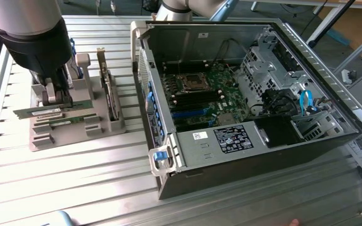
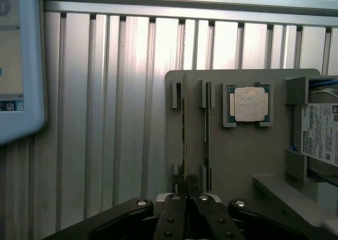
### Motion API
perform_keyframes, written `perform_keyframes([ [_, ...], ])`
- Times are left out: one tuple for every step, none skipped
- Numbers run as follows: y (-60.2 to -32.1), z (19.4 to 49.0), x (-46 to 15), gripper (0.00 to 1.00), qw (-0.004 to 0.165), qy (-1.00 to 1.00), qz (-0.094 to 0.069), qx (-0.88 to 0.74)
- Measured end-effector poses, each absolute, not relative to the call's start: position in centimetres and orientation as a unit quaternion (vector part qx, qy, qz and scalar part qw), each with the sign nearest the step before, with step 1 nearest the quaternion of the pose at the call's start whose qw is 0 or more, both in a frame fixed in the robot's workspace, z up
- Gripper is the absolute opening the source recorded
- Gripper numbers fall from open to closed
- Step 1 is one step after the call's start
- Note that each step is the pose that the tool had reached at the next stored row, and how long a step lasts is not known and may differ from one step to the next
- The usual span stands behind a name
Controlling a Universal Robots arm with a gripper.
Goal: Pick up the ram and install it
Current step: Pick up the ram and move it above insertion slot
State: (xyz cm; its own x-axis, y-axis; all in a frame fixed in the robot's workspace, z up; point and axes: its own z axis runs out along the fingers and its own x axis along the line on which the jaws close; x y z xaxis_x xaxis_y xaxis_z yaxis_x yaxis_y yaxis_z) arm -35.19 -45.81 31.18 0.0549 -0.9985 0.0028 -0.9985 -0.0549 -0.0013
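Green, long and thin, the ram stick (image 1: 45, 111) is held up above the grey plastic holder (image 1: 109, 126), near the ribbed metal table's (image 1: 74, 183) edge on the exterior view's left. The black gripper (image 1: 62, 100) has its fingers clenched on it. The grasp looks done; carrying it over and installing it into the open black computer case (image 1: 244, 167) are left.

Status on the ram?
Gripper jaws shut on ram, lifted above the holder. Ram not in the case. Second stick beside it.
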Motion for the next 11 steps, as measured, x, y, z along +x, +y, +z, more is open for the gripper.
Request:
perform_keyframes([
  [-45.8, 31.4, -35.2, 0.12, 0.0, -0.687, 0.001, 0.726],
  [-45.8, 31.6, -35.2, 0.12, 0.0, -0.687, 0.001, 0.726],
  [-45.8, 32.0, -35.1, 0.12, 0.0, -0.687, 0.001, 0.726],
  [-45.8, 32.3, -35.1, 0.12, 0.0, -0.687, 0.001, 0.726],
  [-45.8, 32.6, -35.1, 0.12, 0.0, -0.687, 0.001, 0.726],
  [-45.8, 32.8, -35.1, 0.12, 0.0, -0.687, 0.001, 0.726],
  [-45.8, 33.1, -35.1, 0.12, 0.0, -0.687, 0.001, 0.726],
  [-45.8, 33.3, -35.0, 0.12, 0.001, -0.687, 0.001, 0.726],
  [-45.8, 33.6, -35.0, 0.12, 0.0, -0.687, 0.001, 0.726],
  [-45.8, 33.9, -35.0, 0.12, 0.0, -0.687, 0.001, 0.726],
  [-45.8, 34.2, -35.0, 0.12, 0.0, -0.687, 0.001, 0.726],
])
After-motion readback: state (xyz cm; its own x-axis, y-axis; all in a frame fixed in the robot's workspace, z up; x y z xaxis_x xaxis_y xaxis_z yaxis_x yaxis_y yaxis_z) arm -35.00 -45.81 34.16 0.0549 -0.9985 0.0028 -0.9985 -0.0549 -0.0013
